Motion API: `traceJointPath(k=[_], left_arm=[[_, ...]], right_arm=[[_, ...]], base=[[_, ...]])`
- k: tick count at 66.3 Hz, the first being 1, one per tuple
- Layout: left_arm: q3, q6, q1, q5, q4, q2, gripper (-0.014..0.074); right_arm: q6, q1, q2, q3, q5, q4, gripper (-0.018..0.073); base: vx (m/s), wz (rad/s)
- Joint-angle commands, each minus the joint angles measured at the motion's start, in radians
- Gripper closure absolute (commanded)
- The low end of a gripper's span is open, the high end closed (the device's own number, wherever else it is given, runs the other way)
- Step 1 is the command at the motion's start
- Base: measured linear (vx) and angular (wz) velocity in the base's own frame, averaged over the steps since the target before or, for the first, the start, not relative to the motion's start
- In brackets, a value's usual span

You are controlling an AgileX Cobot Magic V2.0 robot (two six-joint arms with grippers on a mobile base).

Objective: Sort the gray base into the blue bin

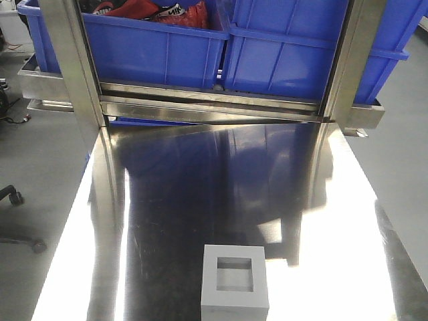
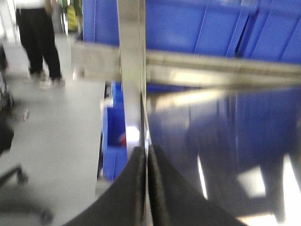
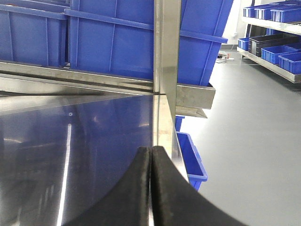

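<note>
Well, at the far left the left gripper point(image 2: 146, 157) is clenched, its dark fingers pressed together on nothing, facing the left post point(image 2: 130, 56) at the edge of the steel table point(image 1: 167, 200). In the front view, a bin with red items point(image 1: 154, 50) sits at 11 o'clock on the rack behind the table. The gray base point(image 1: 235, 281) rests at 6 o'clock, recess upward, untouched and well apart from both bins. The blue bin point(image 1: 294, 63) stands at 1 o'clock. The right gripper point(image 3: 151, 155) is likewise clenched and empty, facing the right post point(image 3: 167, 47).

The pick has not begun, I judge. To do it well, spread the jaws first, descend squarely over the cube, close on two opposite smooth sides rather than the recess edge, then lift high enough to clear the bin's front wall and steer between the posts.
</note>
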Motion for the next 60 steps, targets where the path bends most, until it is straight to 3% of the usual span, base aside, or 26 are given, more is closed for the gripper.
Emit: traceJointPath(k=[1, 24, 60], left_arm=[[-0.079, 0.001, 0.002, 0.011, 0.001, 0.088, 0.0602], [-0.157, -0.008, 0.002, 0.239, -0.026, 0.289, 0.0602], [-0.156, -0.009, 0.002, 0.278, -0.026, 0.301, 0.0598]], right_arm=[[-0.006, -0.004, -0.013, 0.015, -0.078, -0.006, 0.0568], [-0.006, -0.004, -0.013, 0.015, -0.078, -0.006, 0.0568], [-0.006, -0.004, -0.013, 0.015, -0.078, -0.006, 0.0568]], base=[[0.0, 0.0], [0.0, 0.0], [0.0, 0.0]])
